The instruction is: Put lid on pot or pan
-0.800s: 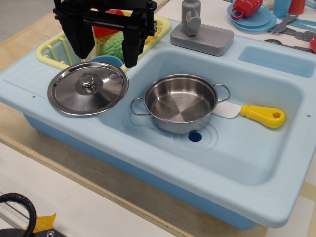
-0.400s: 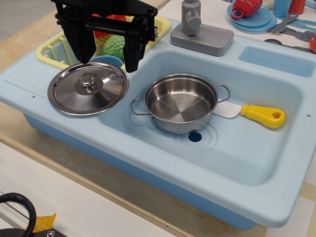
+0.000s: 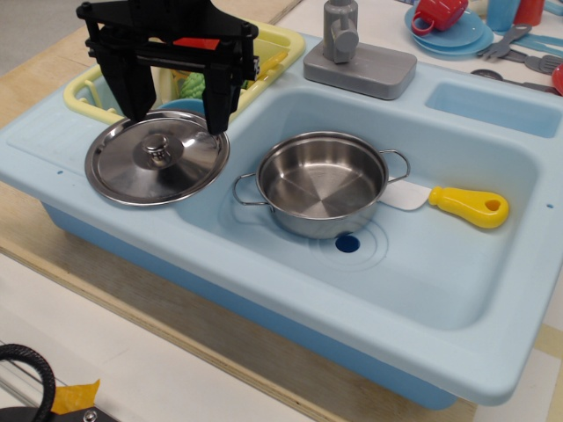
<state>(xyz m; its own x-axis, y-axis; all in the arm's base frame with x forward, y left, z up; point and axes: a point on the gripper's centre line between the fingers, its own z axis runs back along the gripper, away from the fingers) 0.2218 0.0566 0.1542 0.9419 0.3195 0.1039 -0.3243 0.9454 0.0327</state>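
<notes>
The steel lid point(image 3: 157, 158), with a small knob at its centre, lies flat on the left ledge of the light blue toy sink point(image 3: 457, 290). The steel pot point(image 3: 322, 183) with two wire loop handles stands empty in the sink basin, to the right of the lid. My black gripper point(image 3: 173, 116) hangs open just above the lid's far edge, its two fingers spread wider than the knob. It holds nothing.
A yellow dish rack point(image 3: 97, 92) with a green toy and a blue cup stands behind the lid. A yellow-handled toy knife point(image 3: 457, 204) lies in the basin right of the pot. A grey faucet point(image 3: 356, 53) stands at the back. Dishes and cutlery lie at the far right.
My gripper has moved left and slightly down, staying above the lid's far edge. Lid and pot have not moved.
</notes>
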